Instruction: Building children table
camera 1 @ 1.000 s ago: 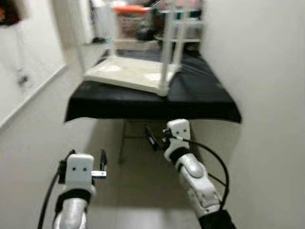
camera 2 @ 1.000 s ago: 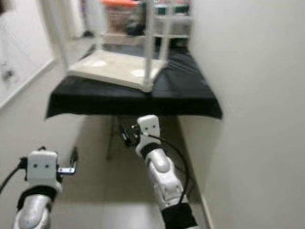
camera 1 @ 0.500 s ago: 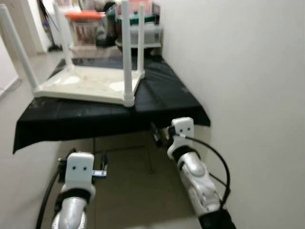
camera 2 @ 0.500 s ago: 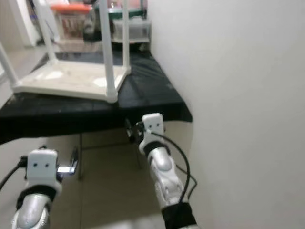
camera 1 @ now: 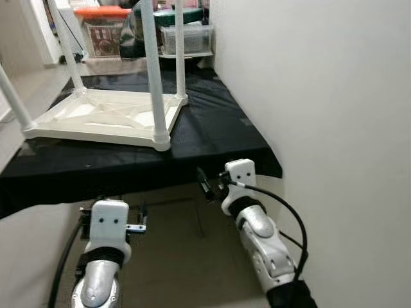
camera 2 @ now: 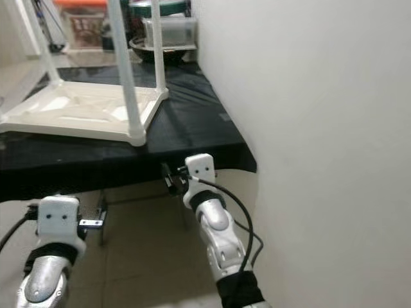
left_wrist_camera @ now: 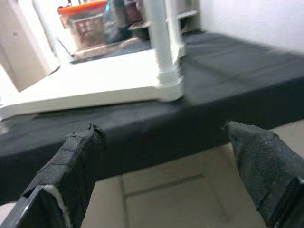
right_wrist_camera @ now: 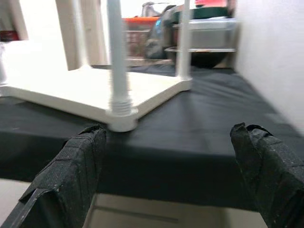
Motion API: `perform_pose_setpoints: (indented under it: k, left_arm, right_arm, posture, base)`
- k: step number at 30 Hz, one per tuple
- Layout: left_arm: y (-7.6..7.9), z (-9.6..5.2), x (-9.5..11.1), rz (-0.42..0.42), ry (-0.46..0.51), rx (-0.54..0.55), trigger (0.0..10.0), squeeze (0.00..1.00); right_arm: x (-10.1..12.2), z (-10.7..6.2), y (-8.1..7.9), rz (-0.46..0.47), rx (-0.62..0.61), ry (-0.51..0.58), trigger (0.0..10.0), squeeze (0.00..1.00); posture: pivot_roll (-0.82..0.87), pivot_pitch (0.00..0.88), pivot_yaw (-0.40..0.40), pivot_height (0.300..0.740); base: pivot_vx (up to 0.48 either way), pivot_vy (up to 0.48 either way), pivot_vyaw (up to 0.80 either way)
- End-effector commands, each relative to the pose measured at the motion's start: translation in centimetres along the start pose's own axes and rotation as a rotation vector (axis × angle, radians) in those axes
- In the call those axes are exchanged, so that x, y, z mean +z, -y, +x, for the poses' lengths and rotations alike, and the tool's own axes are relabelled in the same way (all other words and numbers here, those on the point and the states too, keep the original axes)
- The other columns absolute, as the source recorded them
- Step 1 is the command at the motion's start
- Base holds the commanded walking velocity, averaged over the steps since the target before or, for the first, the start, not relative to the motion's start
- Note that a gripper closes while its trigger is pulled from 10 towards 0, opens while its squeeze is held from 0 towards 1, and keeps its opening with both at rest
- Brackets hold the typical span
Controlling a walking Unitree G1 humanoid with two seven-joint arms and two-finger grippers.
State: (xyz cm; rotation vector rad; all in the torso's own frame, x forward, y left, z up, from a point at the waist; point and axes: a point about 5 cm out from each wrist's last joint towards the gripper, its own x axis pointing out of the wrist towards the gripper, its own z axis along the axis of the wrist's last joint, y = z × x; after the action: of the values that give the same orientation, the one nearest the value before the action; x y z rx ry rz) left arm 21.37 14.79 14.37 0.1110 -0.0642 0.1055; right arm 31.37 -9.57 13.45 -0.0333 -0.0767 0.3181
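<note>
A white plastic children's table (camera 1: 106, 119) lies upside down on a black-clothed table (camera 1: 215, 131), its legs pointing up. The near right leg (camera 1: 153, 70) stands in its corner socket (right_wrist_camera: 121, 116). Both my grippers are in front of the cloth's front edge, a little above the table top, apart from the white table. My left gripper (camera 1: 140, 219) is open, and between its fingers (left_wrist_camera: 71, 166) I see the cloth edge and the corner socket. My right gripper (camera 1: 204, 185) is open too, with nothing between its fingers (right_wrist_camera: 266, 166).
A plain wall (camera 1: 334, 96) runs close along my right side. At the back of the black table stand an orange-lidded box (camera 1: 103, 29) and a clear container (camera 1: 186, 38). Beige floor tiles (camera 1: 173, 256) lie under the table.
The whole picture has shifted: the camera turned and came nearer, so the black table and white table look larger and closer. Both arms keep the same pose, grippers still open.
</note>
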Motion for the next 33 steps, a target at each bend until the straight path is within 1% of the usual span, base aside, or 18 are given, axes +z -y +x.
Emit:
perform_pose_setpoints:
  k: [1, 11, 19, 22, 28, 32, 33]
  left_arm:
    - [-0.39, -0.13, -0.2, 0.016, -0.012, 0.01, 10.0, 0.0]
    - [-0.37, -0.09, -0.19, 0.013, -0.013, 0.011, 10.0, 0.0]
    - [-0.31, -0.1, -0.26, 0.014, -0.016, 0.011, 10.0, 0.0]
    - [-0.3, -0.11, -0.28, 0.015, -0.017, 0.01, 10.0, 0.0]
    - [-0.42, -0.15, -0.34, 0.018, -0.019, 0.015, 10.0, 0.0]
    - [-0.43, -0.16, -0.33, 0.018, -0.018, 0.017, 10.0, 0.0]
    - [-0.41, -0.15, -0.33, 0.017, -0.017, 0.016, 10.0, 0.0]
  right_arm:
    - [0.38, 0.32, -0.65, 0.016, 0.011, 0.013, 10.0, 0.0]
    - [0.53, 0.53, -0.51, 0.03, -0.001, 0.017, 10.0, 0.0]
    - [0.57, 0.41, -0.59, 0.008, 0.015, 0.025, 10.0, 0.0]
    - [0.53, 0.37, -0.62, -0.002, 0.014, 0.023, 10.0, 0.0]
    - [0.61, 0.58, -0.33, 0.017, -0.009, 0.022, 10.0, 0.0]
    - [0.73, 0.6, -0.19, -0.016, -0.01, 0.028, 10.0, 0.0]
    - [0.69, 0.58, -0.24, -0.012, -0.007, 0.027, 10.0, 0.0]
  posture:
    - [0.01, 0.0, -0.016, 0.734]
    - [0.01, 0.0, -0.019, 0.734]
    - [0.01, 0.0, -0.019, 0.734]
    - [0.01, 0.0, -0.019, 0.734]
    - [0.01, 0.0, -0.018, 0.734]
    - [0.01, 0.0, -0.018, 0.734]
    - [0.01, 0.0, -0.014, 0.734]
  base:
    - [0.289, 0.0, 0.0]
    - [0.288, 0.0, 0.0]
    - [0.289, 0.0, 0.0]
    - [0.285, 0.0, 0.8]
    - [0.286, 0.0, 0.0]
    - [0.289, 0.0, 0.0]
    - [0.289, 0.0, 0.0]
